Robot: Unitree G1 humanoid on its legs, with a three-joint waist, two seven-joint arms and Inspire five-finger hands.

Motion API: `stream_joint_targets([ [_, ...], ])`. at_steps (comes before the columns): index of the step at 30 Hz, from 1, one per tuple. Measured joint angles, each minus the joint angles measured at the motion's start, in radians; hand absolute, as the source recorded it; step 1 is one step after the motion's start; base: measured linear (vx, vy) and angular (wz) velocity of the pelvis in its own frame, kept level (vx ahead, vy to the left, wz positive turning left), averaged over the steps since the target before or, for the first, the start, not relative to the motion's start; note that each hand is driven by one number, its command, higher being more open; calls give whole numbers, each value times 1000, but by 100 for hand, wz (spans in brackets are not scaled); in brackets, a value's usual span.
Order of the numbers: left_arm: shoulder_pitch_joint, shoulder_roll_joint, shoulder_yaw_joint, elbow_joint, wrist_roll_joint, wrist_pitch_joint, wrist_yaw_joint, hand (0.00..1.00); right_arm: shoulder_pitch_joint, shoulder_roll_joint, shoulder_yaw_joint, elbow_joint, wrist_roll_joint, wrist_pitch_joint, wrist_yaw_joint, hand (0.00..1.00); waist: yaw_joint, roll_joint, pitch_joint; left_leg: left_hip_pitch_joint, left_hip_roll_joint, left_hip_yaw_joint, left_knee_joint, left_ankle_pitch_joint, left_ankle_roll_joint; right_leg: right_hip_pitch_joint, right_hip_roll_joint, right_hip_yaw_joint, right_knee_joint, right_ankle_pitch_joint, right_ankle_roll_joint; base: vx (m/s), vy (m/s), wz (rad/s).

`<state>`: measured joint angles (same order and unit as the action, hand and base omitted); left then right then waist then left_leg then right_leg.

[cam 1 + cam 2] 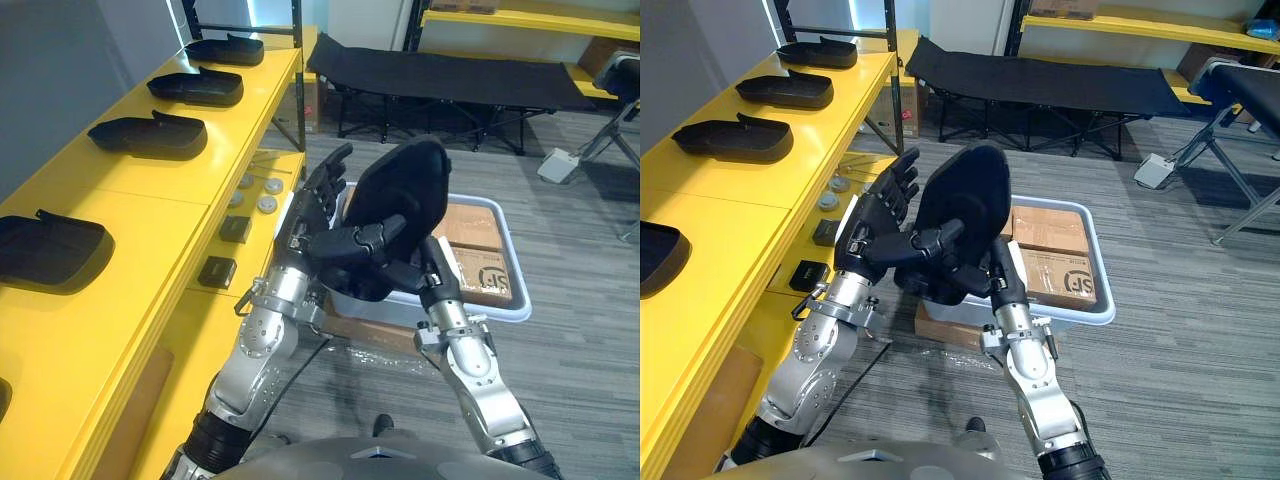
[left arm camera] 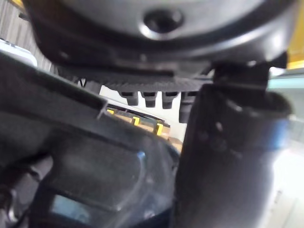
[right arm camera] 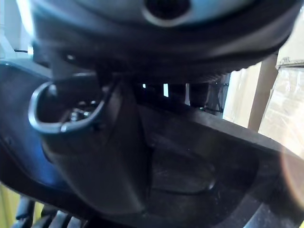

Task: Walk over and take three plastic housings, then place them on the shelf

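While the robot stands beside the yellow shelf (image 1: 130, 190), the left eye view shows one black plastic housing (image 1: 405, 185) held upright in the right hand, in the air over a pale bin (image 1: 475, 201) of cardboard boxes (image 1: 475, 235). The left hand (image 1: 318, 225) is open: its fingers point straight up along the housing's left edge and its thumb lies across the front. The right hand (image 1: 420, 272) grips the lower edge from beneath. Four more housings (image 1: 150, 137) lie in a row on the shelf top, well apart from the held one. Small round discs (image 1: 255, 195) and dark blocks (image 1: 235, 228) sit on the lower shelf level.

From the right eye the same grasp appears, with a black folding cot (image 1: 1040, 85) on the floor beyond the bin.

At the left wrist, the thumb (image 2: 223, 156) points down beside the housing's dark surface, and the fingers line up past it.

At the right wrist, the thumb (image 3: 90, 142) bears on the housing's hollow inner face, with the fingers closing from the far side of its edge.
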<state>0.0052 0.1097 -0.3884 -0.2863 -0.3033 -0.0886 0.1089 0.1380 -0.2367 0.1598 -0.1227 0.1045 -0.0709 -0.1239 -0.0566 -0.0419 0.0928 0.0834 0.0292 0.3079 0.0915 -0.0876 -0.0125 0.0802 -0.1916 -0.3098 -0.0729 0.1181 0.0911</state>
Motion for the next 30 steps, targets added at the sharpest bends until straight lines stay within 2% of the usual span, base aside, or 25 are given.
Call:
stream_joint_targets([
  [2,3,0,23,-6,7,-1,-1,100,-1,0,-39,-3,0,0,3,0,0,0,1,0,1,0,1,-1,0,0,0,0,0,0,0,0,0,0],
  [8,5,9,78,-21,228,0,20,100,-1,-1,-96,-12,-2,9,9,0,0,-1,2,-1,3,1,8,-5,-3,0,1,0,2,-4,1,0,0,0],
  [11,5,32,92,-21,347,12,18,100,-1,-2,-107,-12,-2,28,29,0,-1,-2,3,-3,5,2,11,-9,-4,0,2,1,2,-4,1,0,0,0],
  [14,6,60,93,-17,390,37,8,100,-1,-4,-111,-12,-2,37,51,0,-1,-2,9,-4,10,2,12,-11,-4,-1,3,1,2,-5,1,0,0,0],
  [21,6,74,99,45,378,69,-81,100,-17,-7,-102,-12,-2,37,92,0,0,3,26,-5,12,10,22,-23,-3,1,4,11,2,-4,2,-2,2,-3],
  [25,4,88,59,97,222,118,-150,100,-62,-43,-44,-23,-2,37,120,0,-1,2,37,-4,14,16,31,-29,-2,6,4,16,1,-3,4,-16,-1,-4],
  [30,4,87,49,106,148,115,-135,100,-84,-44,-12,-47,-4,37,141,0,0,2,38,-4,13,16,31,-30,-2,6,4,16,1,-3,4,-28,-9,0],
])
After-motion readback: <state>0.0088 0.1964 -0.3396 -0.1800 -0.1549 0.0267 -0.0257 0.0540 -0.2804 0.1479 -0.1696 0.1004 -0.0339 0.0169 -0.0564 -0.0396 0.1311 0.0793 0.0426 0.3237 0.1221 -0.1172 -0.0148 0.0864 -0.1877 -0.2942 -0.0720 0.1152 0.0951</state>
